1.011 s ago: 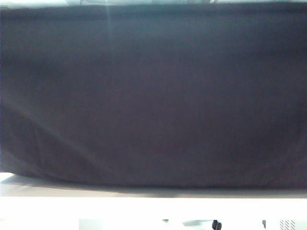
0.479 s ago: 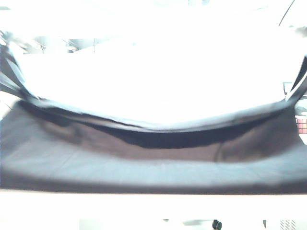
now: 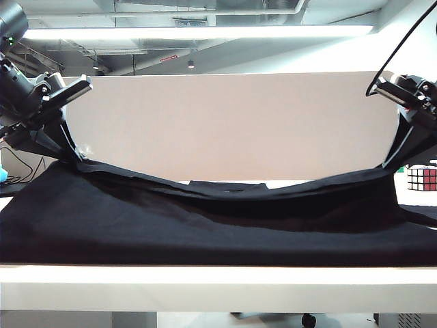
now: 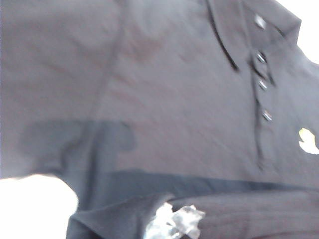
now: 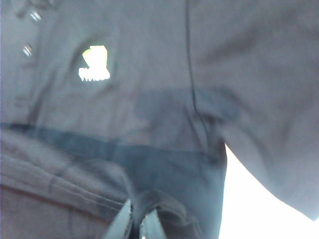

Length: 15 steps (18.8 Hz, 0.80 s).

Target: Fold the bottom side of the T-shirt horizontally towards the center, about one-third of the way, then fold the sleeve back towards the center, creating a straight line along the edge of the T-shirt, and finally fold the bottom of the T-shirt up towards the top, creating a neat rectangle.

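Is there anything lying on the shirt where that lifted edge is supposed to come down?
Nothing visible does. The left gripper and right gripper, both shut on the bottom of the T-shirt, hold it over bare black cloth of the T-shirt. The puzzle cube sits off to the side, near the right gripper.

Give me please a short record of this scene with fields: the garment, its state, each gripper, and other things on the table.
garment: black soft-cloth short-sleeved T-shirt with buttoned collar and small yellow-green mark
state: spread on the white table; the bottom of the T-shirt is lifted at both ends and sags in the middle
left gripper: shut on the hem, at the exterior view's left
right gripper: shut on the hem, at the right
other things: colourful puzzle cube at the table's right edge
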Tool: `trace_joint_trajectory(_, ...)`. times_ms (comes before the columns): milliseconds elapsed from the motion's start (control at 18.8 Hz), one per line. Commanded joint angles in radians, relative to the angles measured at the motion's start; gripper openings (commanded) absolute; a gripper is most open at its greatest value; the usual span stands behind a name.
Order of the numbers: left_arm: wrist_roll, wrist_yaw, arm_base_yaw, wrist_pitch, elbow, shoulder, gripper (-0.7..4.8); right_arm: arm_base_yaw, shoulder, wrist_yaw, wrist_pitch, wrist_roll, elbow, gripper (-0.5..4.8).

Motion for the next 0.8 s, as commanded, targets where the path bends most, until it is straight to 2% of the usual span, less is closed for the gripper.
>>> trace_joint_trajectory(53,0.064,-0.035,0.011,0.066,0.004,0.020,1.42,0.000,0.001,-0.001,0.111,-0.002,0.006,1.48)
trace_joint_trajectory(106,0.076,-0.045,0.013,0.067,0.004,0.023,1.90,0.000,0.001,0.008,0.124,0.002,0.008,2.13)
trace_joint_trajectory(213,0.098,-0.049,0.045,0.076,0.004,0.024,1.92,-0.007,0.001,0.028,0.138,-0.003,0.015,2.38)
trace_joint_trajectory(372,0.098,-0.050,0.147,0.080,0.011,0.024,1.93,-0.074,0.004,0.094,0.119,-0.004,0.056,2.43)
trace_joint_trajectory(479,0.094,-0.050,0.212,0.079,0.011,0.025,1.93,-0.140,0.037,0.100,0.116,-0.008,0.069,2.43)
trace_joint_trajectory(585,0.094,-0.050,0.245,0.096,0.012,0.039,1.93,-0.178,0.093,0.098,0.120,-0.002,0.073,2.43)
trace_joint_trajectory(692,0.090,-0.021,0.258,0.094,0.032,0.099,1.94,-0.198,0.168,0.055,0.114,0.010,0.098,2.44)
trace_joint_trajectory(798,0.086,0.023,0.264,0.093,0.058,0.171,2.42,-0.204,0.223,0.039,0.100,0.009,0.121,2.44)
